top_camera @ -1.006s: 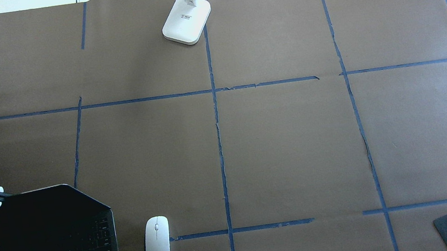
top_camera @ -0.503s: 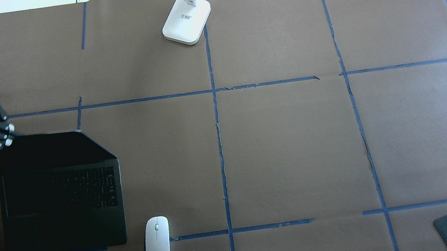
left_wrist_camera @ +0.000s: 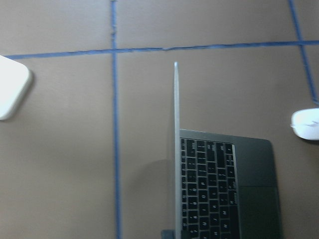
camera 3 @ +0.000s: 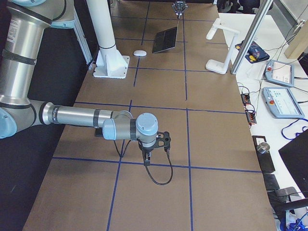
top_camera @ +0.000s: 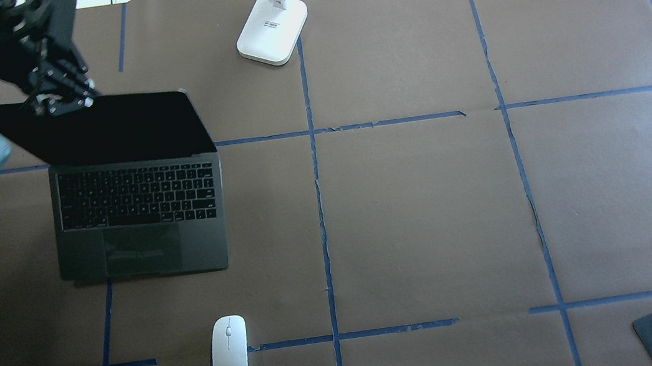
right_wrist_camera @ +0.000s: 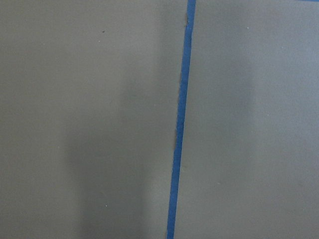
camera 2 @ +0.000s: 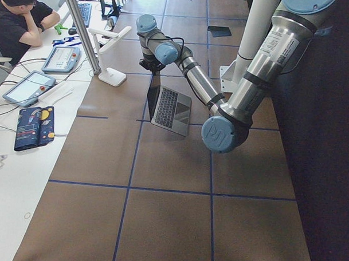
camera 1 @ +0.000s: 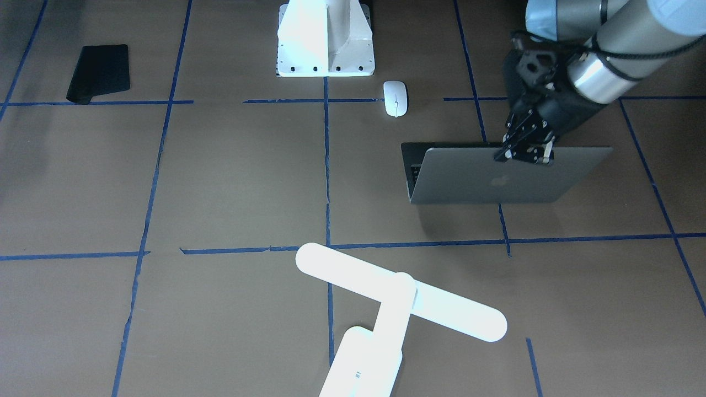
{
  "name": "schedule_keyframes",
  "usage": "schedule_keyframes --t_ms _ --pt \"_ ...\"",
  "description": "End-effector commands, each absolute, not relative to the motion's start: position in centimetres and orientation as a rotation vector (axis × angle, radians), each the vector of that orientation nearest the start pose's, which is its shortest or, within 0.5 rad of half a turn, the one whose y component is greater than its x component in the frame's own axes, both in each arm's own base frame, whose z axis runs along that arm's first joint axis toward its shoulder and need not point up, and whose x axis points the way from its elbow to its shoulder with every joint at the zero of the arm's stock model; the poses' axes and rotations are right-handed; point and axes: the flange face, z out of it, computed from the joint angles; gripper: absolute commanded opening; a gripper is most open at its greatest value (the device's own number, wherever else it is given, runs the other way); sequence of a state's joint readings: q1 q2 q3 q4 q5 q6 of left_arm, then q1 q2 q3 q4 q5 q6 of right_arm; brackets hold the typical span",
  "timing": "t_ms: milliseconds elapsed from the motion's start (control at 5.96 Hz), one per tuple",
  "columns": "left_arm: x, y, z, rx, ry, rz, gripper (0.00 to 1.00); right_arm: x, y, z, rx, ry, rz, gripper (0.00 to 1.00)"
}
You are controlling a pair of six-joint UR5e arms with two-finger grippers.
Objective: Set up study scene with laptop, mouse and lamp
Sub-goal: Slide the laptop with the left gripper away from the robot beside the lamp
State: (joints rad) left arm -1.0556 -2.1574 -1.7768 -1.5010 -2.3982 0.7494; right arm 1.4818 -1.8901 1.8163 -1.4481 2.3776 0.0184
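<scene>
The mouse (top_camera: 229, 351) lies nearest the robot. Beyond it the open laptop (top_camera: 140, 220) hangs above the table (top_camera: 430, 207), with the left fingers (camera 1: 524, 146) clamped on its lid's top edge. I'd ease the lid gently, keeping the base flat, well short of the far lamp (top_camera: 272, 29). Whether the right fingers (camera 3: 147, 156) are apart or together, I cannot tell.

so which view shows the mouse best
Overhead exterior: the mouse lies whole and unobstructed, its centre line visible. Front-facing shows it whole too, but smaller. Exterior right shows a tiny white oval, and the left wrist view catches only its edge. The other views don't show it.
</scene>
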Motion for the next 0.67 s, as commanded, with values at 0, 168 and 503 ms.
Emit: schedule_keyframes --t_ms 0,168,503 --pt "30.5 -66.1 17.9 0.812 0.765 1.405 0.0 2.9 -36.5 65.9 0.003 -0.808 -0.086 1.0" --pt "32.2 -68.6 19.1 0.852 0.753 1.36 0.0 2.9 -36.5 65.9 0.003 -0.808 -0.086 1.0" --pt "34.4 -71.8 18.7 0.871 0.766 1.326 0.0 2.9 -36.4 66.1 -0.001 -0.808 -0.086 1.0"
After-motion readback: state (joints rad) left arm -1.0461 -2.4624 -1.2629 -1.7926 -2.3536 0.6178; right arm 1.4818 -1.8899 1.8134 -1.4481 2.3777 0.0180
